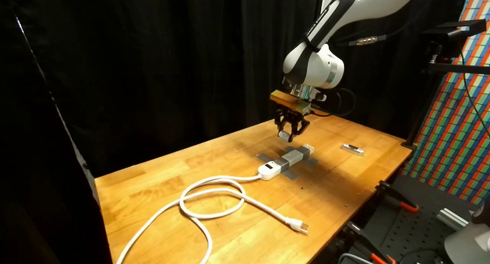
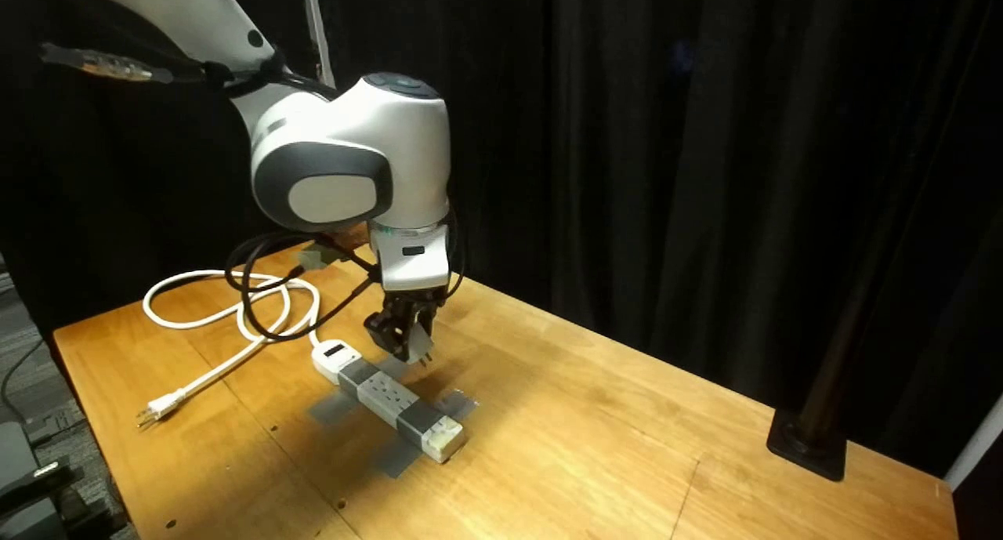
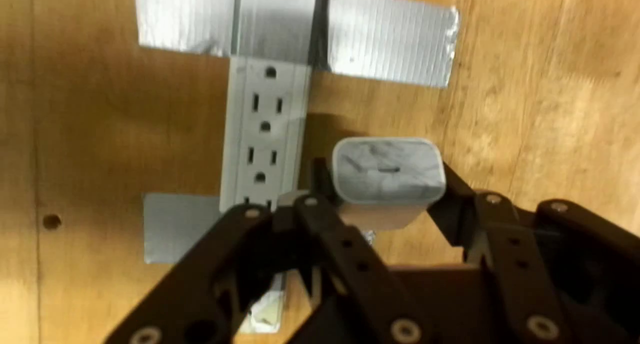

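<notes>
1 gripper (image 3: 386, 191) tight around pale adapter (image 3: 389, 172), power strip (image 3: 265, 139) partly hidden in wrist view

A robotics lab by every sign: a white robot arm (image 1: 325, 64) hangs between one and two o'clock in an exterior view, above a wooden table (image 1: 260, 241) that stretches to six. Black curtains (image 1: 153, 64) hang behind it, filling ten o'clock. A pole-mounted black device (image 1: 451, 33) sits at two o'clock, a panel of small red, green and blue rectangles (image 1: 448, 133) at three. Around four, orange-handled clamps (image 1: 398, 197) bite the table's edge beside a perforated black surface (image 1: 415, 229) bearing a grooved metal bar (image 1: 452, 218). In the wrist view, silver tape (image 3: 392, 34) at one o'clock straps a power strip (image 3: 265, 134) to the wood, with a drilled hole (image 3: 51, 221) toward nine.
</notes>
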`<state>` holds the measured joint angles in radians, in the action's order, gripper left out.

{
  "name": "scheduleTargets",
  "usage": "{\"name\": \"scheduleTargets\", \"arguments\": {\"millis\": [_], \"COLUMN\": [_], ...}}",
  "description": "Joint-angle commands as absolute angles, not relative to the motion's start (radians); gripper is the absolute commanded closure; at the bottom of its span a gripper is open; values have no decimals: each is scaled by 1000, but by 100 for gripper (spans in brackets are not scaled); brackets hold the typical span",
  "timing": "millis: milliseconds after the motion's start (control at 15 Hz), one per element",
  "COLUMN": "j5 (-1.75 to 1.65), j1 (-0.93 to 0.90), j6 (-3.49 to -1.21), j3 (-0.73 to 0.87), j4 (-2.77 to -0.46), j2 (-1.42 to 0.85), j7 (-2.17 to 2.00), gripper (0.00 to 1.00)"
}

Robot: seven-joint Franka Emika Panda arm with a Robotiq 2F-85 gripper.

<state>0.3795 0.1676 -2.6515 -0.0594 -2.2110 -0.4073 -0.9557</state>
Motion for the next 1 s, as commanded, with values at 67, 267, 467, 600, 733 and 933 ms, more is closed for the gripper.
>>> {"name": "scheduleTargets", "arguments": {"millis": [67, 267, 467, 600, 733, 933], "j5": [692, 676, 665, 662, 661, 643], "j1": [227, 167, 138, 139, 137, 130], "j6": [-2513, -2363, -2325, -2302, -2297, -2159], "j3": [-133, -35, 9, 22, 22, 39], "j4": [-2260, -2249, -2241, -2241, -2241, -2164], "j2": [-282, -267, -292, -293, -293, -345], "j7": [-667, -698, -702, -703, -703, -799], "gripper": [76, 76, 51, 51, 51, 76]}}
